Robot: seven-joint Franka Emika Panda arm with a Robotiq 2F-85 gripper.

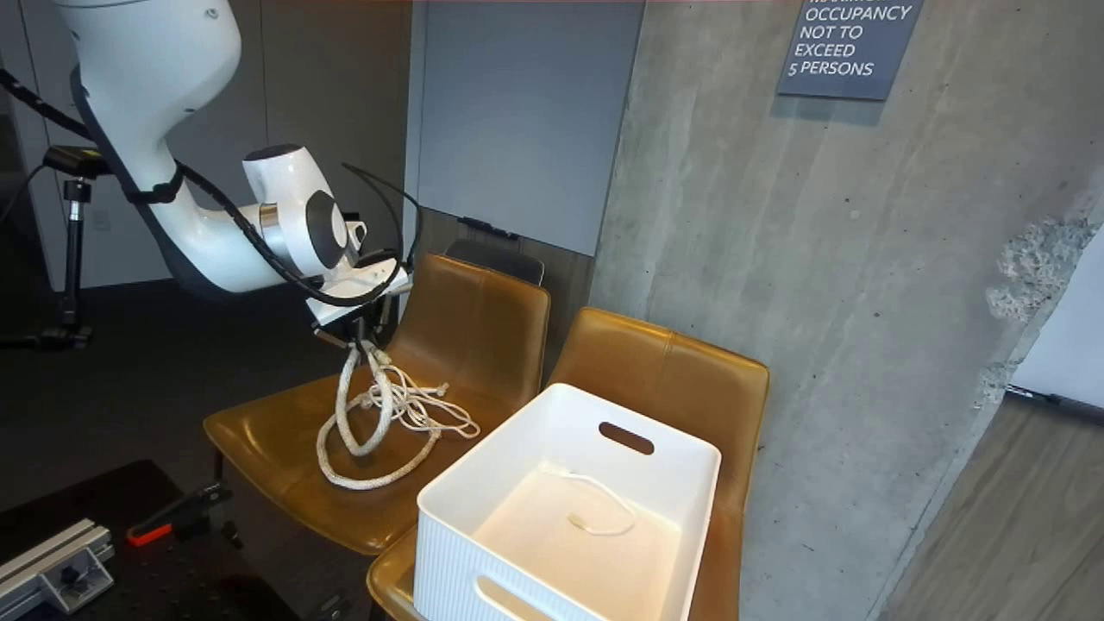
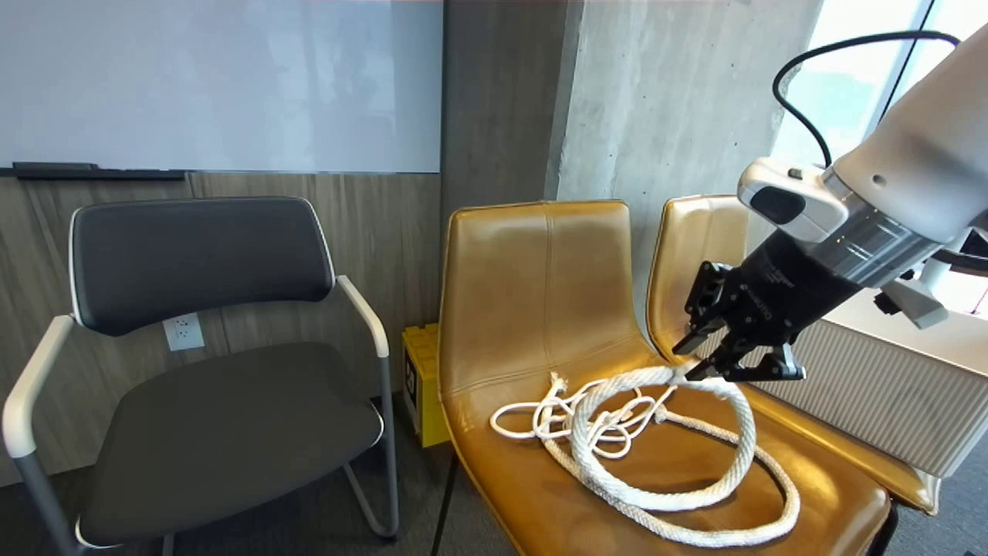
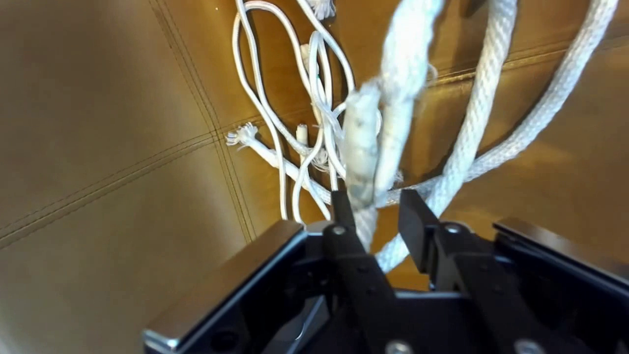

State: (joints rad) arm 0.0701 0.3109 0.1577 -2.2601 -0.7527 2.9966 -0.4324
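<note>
- Rope loop (image 2: 671, 500) seen in an exterior view at six o'clock of jaws, over brown chair (image 2: 532, 286).
- Jaws parted partway; rope still between them.
- Rope loop may be dragged if snagged on jaws.

The white arm (image 1: 159, 121) is sloping down from above in an exterior view and bending into its wrist (image 1: 295, 207); below, the black gripper (image 2: 687, 363) is pointing diagonally downward, and look, its two fingers (image 3: 417, 221) are standing apart, a modest gap showing between the tips!
</note>
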